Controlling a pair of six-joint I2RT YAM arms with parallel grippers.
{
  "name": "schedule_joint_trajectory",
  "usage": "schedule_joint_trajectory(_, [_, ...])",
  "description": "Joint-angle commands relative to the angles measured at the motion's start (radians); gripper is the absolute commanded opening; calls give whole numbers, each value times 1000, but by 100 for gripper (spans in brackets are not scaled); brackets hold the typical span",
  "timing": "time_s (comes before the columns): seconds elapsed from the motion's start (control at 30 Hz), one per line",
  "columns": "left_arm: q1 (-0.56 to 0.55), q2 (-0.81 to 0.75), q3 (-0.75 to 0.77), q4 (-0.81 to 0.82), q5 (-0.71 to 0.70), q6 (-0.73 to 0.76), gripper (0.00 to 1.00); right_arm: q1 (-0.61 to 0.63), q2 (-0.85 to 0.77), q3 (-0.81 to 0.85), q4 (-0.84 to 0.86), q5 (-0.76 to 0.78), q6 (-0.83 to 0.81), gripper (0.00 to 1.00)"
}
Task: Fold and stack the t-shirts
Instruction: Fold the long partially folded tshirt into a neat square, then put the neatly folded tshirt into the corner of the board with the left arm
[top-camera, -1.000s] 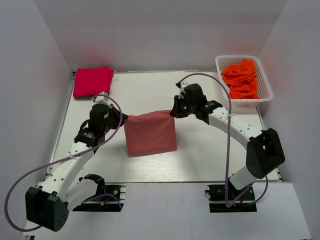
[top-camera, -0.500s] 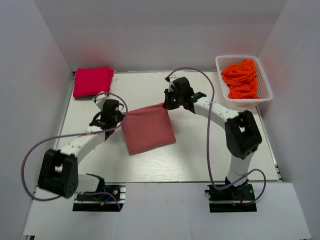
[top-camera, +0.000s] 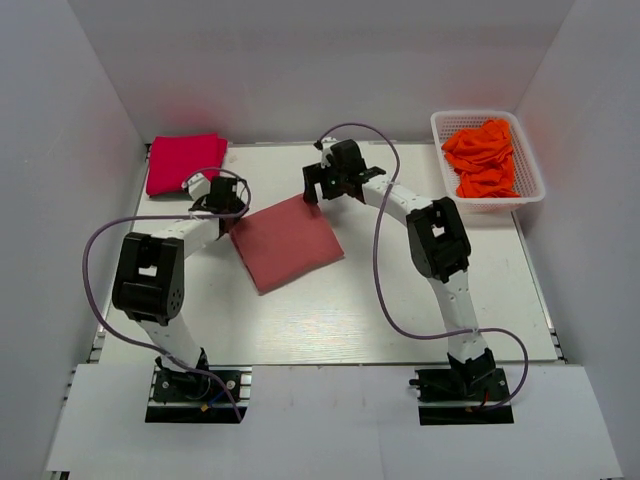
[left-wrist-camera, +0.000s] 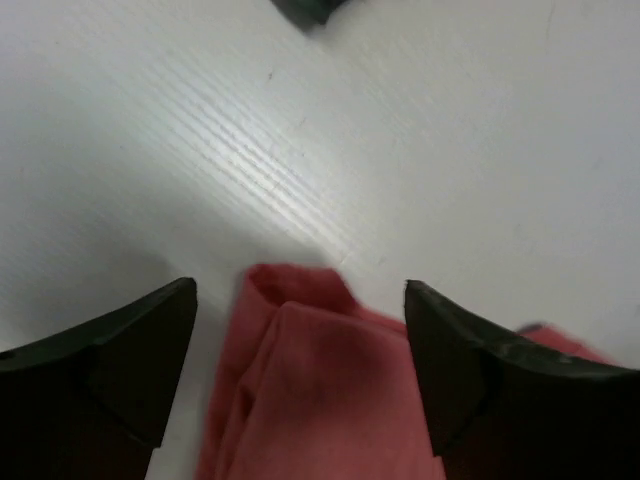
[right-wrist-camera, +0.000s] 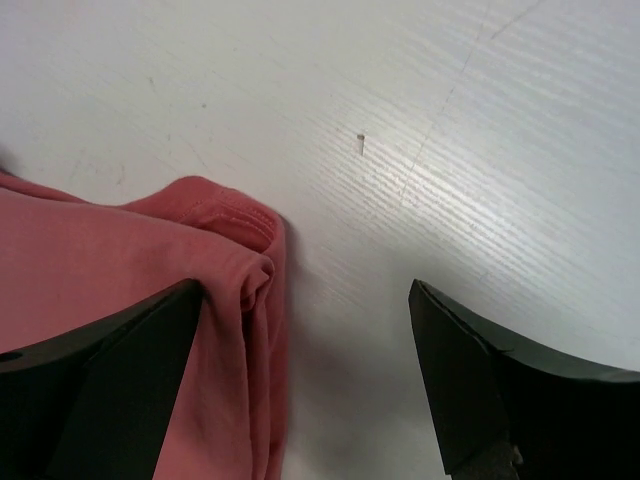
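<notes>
You'll see the salmon-pink t-shirt lying folded flat on the counter, left of centre and toward the far edge. The left fingers and right fingers each stand spread wide astride one far corner of it, clamping nothing.

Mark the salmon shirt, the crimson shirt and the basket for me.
salmon shirt (top-camera: 285, 243): top view, middle of the folded cloth.
crimson shirt (top-camera: 183, 163): top view, centre of its top face.
basket (top-camera: 500, 204): top view, its near rim.
</notes>
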Motion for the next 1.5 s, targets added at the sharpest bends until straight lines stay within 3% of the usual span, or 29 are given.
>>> schedule_joint_trajectory(0.0, [23,-17,126,-117,-21,-14,100,-3,-100,70,-2,3,-33,90])
schedule_joint_trajectory(0.13, [33,-121,101,-120,66,24,100,-4,-276,-154,18,-10,-1,90])
schedule_joint_trajectory(0.2, [33,-180,32,-93,103,24,100,0,-391,-225,40,-9,13,90])
schedule_joint_trajectory(0.3, [33,-272,-65,-59,225,53,100,-3,-510,-461,72,-36,36,90])
schedule_joint_trajectory(0.53, [0,-338,-332,136,561,147,100,-6,-676,-638,46,-81,54,90])
schedule_joint_trajectory(0.77, [0,-301,-395,200,540,110,100,-10,-753,-715,43,-107,63,90])
schedule_joint_trajectory(1.07, [0,-77,-237,118,411,162,100,-4,-795,-746,44,-87,76,90])
schedule_joint_trajectory(1.17, [0,-53,-228,128,411,197,86,-7,-805,-753,44,-79,80,90])
schedule_joint_trajectory(1.2, [0,-42,-239,142,422,223,73,-6,-808,-755,47,-75,80,90])
schedule_joint_trajectory(1.3, [0,-13,-210,154,422,259,51,-6,-820,-760,47,-67,85,90])
schedule_joint_trajectory(1.4, [0,19,-135,113,376,318,37,-7,-837,-778,46,-59,86,90])
schedule_joint_trajectory(1.47, [0,68,-67,50,303,360,15,-7,-840,-786,47,-43,86,90])
